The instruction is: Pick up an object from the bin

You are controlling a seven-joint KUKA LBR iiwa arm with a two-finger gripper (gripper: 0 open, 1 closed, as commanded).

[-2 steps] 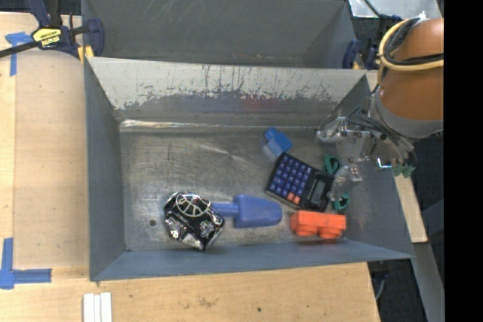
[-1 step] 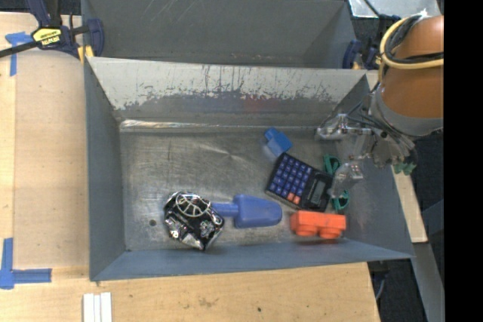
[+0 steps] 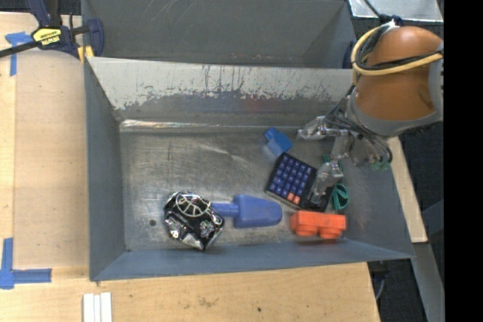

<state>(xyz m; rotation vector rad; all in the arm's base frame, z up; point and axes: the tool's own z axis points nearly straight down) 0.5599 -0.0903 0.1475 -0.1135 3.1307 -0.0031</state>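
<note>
My gripper [image 3: 327, 179] hangs low at the right side of the bin, below the orange wrist cover. It sits right at the right edge of a dark blue calculator [image 3: 289, 178] with a grid of keys that lies tilted on the bin floor. A small green thing [image 3: 339, 197] lies just beside the gripper's tip, partly hidden by it. An orange block [image 3: 318, 224] rests a little nearer the front wall. Up and to the left of the calculator lies a small light blue cap [image 3: 277, 139].
A blue handled piece [image 3: 250, 212] lies at the front middle of the bin. Left of it sits a black-and-white crumpled thing [image 3: 192, 219]. The arm comes in over the bin's right wall.
</note>
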